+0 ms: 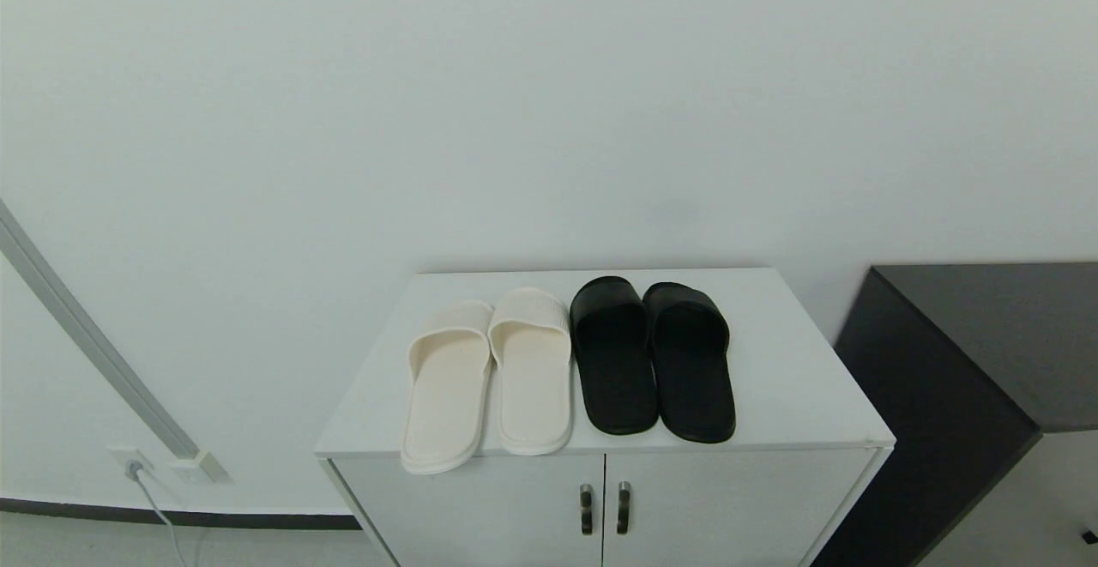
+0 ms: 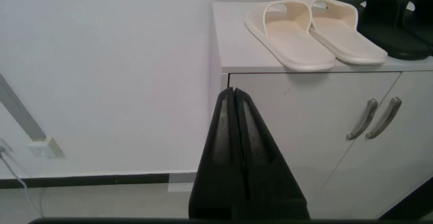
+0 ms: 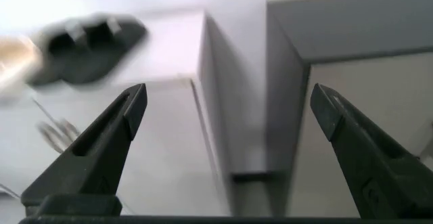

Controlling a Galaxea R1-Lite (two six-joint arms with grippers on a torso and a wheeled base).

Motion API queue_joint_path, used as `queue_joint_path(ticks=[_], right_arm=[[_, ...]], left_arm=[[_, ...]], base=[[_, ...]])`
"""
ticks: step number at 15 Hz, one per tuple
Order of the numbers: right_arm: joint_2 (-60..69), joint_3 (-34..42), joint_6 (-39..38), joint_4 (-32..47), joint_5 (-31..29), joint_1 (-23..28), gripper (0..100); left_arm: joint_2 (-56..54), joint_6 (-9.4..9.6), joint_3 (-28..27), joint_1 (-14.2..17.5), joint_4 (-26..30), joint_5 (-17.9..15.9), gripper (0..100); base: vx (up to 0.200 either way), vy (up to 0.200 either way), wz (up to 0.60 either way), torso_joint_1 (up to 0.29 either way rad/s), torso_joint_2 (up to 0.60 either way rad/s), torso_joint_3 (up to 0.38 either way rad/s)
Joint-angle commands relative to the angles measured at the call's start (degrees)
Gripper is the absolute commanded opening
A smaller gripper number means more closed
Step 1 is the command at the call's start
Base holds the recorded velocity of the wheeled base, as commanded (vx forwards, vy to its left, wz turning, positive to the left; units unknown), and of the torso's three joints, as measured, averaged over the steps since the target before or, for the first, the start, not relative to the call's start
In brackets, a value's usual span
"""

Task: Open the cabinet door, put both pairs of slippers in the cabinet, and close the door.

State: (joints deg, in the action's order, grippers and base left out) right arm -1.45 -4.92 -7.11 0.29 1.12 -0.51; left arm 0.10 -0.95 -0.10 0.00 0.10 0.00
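Left fingers (image 2: 220,163) and right fingers (image 3: 101,149) are black, tapered.

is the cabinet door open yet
No, both cabinet doors sit flush and shut with their handles side by side, and the white slippers and black slippers lie on top.

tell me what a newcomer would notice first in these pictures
Two pairs of slippers lie side by side on top of the white cabinet: the cream pair toward the robot's left, the black pair beside it on the right. Below them both doors are shut, their handles meeting at the middle.
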Motion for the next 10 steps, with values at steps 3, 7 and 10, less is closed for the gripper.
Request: queue_joint_path(ticks=[3,7,10], right_arm=[[-21.0,-9.5,1.5,2.0,4.1,-3.1,100],[-39.3,-12.6,1.8,-8.5,6.4,-8.1,100],[-51.5,-17.9,-0.6,-13.8,-1.4,-20.1,100]], left_arm=[[0.0,-0.02,0.0,0.1,0.0,0.0,0],[0.0,0.60,0.0,0.1,0.0,-0.1,0],[0.0,0.60,0.0,0.0,0.0,-0.2,0]], base=[[0.000,0.000,0.00,0.000,0.00,0.000],[0.000,0.000,0.00,0.000,0.00,0.000],[0.000,0.000,0.00,0.000,0.00,0.000]])
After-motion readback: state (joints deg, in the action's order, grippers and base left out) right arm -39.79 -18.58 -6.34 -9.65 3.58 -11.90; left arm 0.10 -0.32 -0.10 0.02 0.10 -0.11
